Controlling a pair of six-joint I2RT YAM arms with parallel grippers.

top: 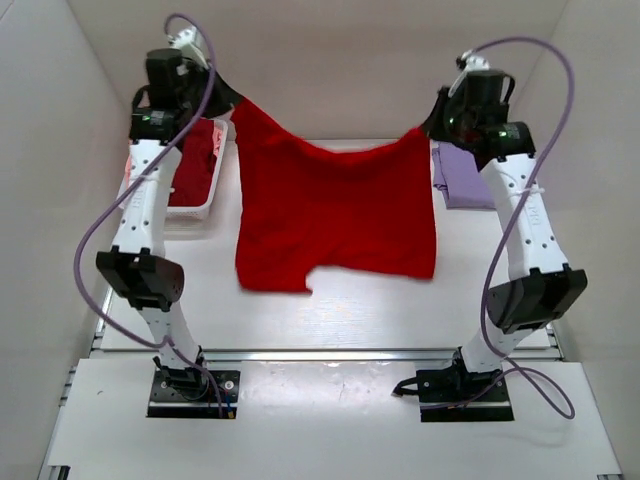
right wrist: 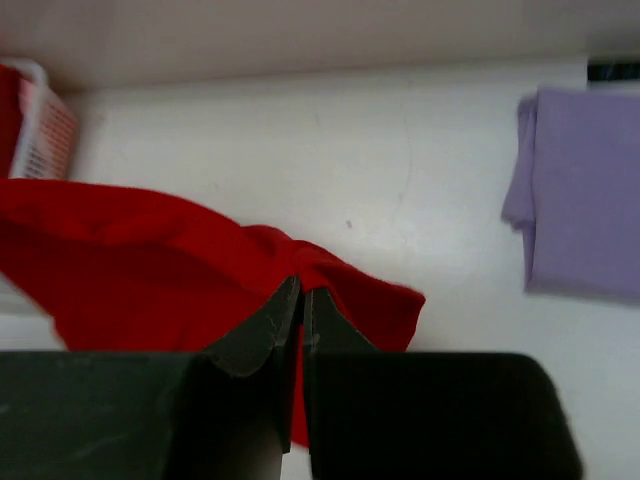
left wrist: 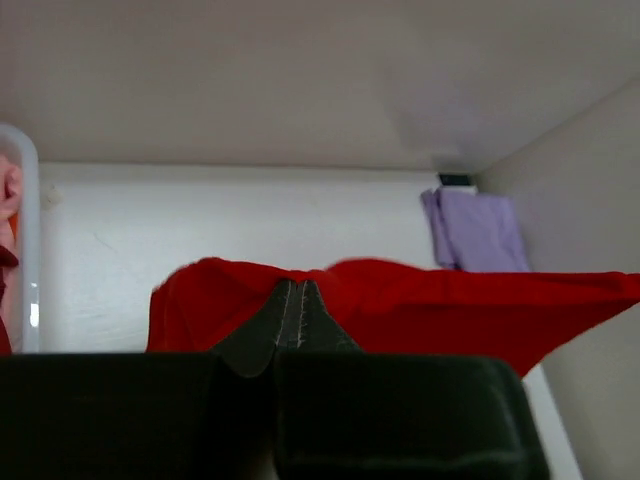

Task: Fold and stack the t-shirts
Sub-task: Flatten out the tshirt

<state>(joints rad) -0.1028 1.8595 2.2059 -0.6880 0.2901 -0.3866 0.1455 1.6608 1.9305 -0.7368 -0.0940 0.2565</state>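
Note:
The bright red t-shirt (top: 335, 210) hangs stretched between both grippers above the table, its lower edge resting near the middle of the table. My left gripper (top: 232, 100) is shut on its far left corner; the left wrist view shows the jaws (left wrist: 295, 285) pinched on red cloth (left wrist: 450, 310). My right gripper (top: 428, 128) is shut on the far right corner, also seen in the right wrist view (right wrist: 302, 290) with red cloth (right wrist: 130, 260). A folded pale lavender t-shirt (top: 462, 180) lies at the far right, also in the wrist views (left wrist: 478, 232) (right wrist: 585, 195).
A white plastic basket (top: 200, 205) stands at the far left with dark maroon cloth (top: 195, 160) in it; pink cloth (left wrist: 10, 190) shows at its edge. White walls close in the table at the back and both sides.

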